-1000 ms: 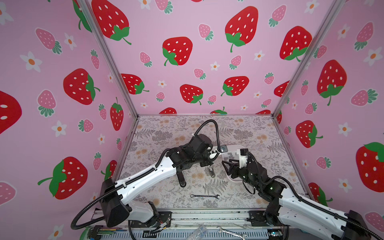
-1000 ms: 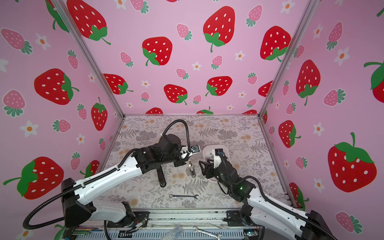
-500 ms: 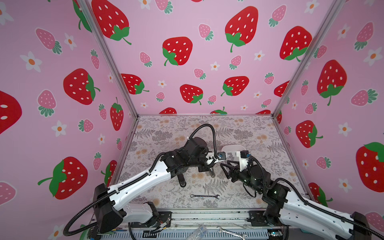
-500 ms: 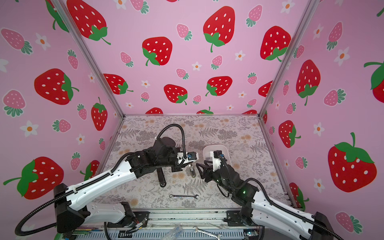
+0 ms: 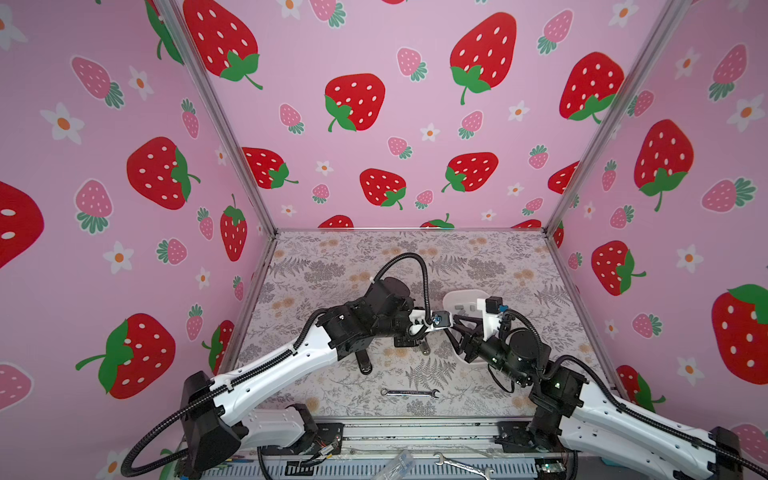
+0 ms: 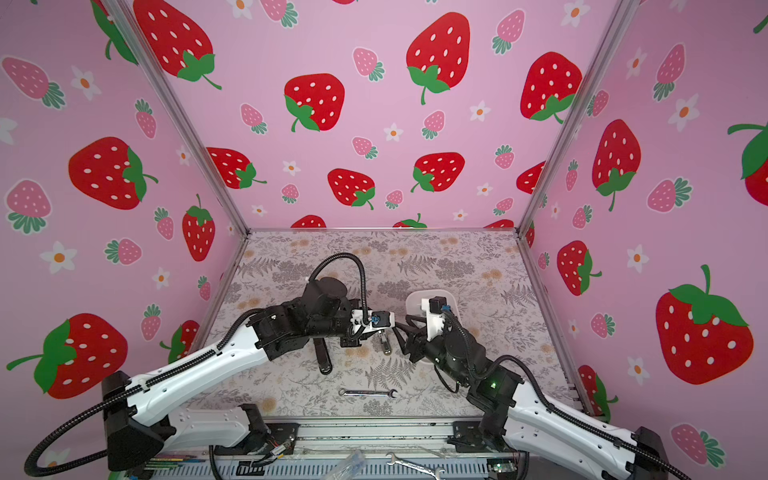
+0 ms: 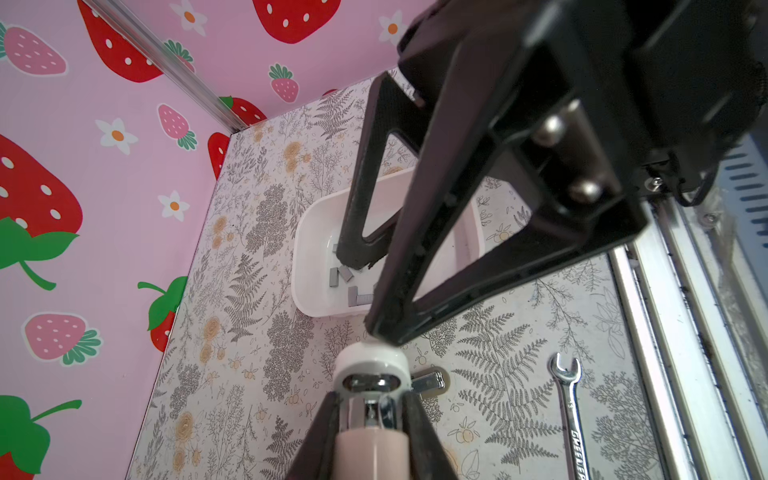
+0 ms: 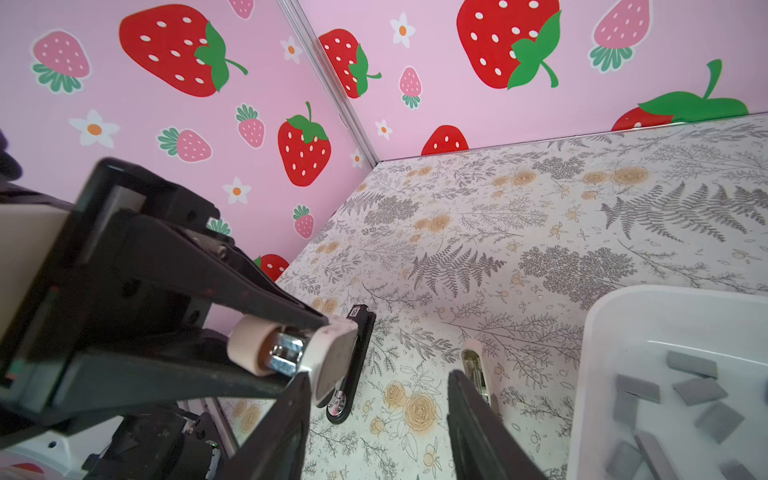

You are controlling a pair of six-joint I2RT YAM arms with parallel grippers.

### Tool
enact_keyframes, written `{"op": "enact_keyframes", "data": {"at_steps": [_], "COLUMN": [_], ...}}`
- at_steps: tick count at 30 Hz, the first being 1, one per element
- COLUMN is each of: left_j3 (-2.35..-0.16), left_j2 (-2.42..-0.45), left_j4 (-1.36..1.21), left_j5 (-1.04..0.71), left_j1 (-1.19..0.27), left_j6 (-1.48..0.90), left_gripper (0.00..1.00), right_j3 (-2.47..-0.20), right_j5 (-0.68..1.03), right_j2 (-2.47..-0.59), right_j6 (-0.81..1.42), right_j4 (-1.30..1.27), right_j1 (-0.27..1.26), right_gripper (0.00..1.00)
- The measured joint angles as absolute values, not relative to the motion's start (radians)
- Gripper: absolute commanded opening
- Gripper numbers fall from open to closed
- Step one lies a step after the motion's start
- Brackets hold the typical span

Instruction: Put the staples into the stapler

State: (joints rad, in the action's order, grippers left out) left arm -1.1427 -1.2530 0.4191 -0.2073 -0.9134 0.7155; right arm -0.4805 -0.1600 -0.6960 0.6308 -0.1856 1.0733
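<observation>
The staples (image 8: 700, 390) lie loose in the white tray (image 8: 623, 316) on the worktop (image 8: 540, 208). My left hand (image 7: 370, 401) is clamped on the small cream stapler (image 8: 253, 345), held above the worktop near the tray. My right hand (image 8: 379, 376) stands open and empty, just beside the stapler's white end.

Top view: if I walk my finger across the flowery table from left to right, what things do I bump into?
black stapler → silver wrench → white tray
</observation>
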Motion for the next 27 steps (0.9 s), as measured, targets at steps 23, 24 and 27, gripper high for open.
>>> {"op": "enact_keyframes", "data": {"at_steps": [23, 24, 27], "left_j3": [-1.142, -1.142, -1.142], "left_j2": [-1.271, -1.271, -1.272], "left_j4": [0.424, 0.424, 0.425], "left_j5": [-0.234, -0.233, -0.231], "left_j1": [-0.912, -0.913, -0.913], "left_j6": [0.737, 0.737, 0.738], "left_gripper": [0.00, 0.00, 0.00], "right_j3": [-0.524, -0.524, -0.523], "right_j5": [-0.160, -0.159, -0.159], "right_j2": [-0.795, -0.797, -0.799], "right_j6": [0.646, 0.648, 0.655], "right_j4": [-0.204, -0.206, -0.210], "right_j1": [1.083, 1.084, 1.084], "right_gripper": [0.32, 0.32, 0.32]}}
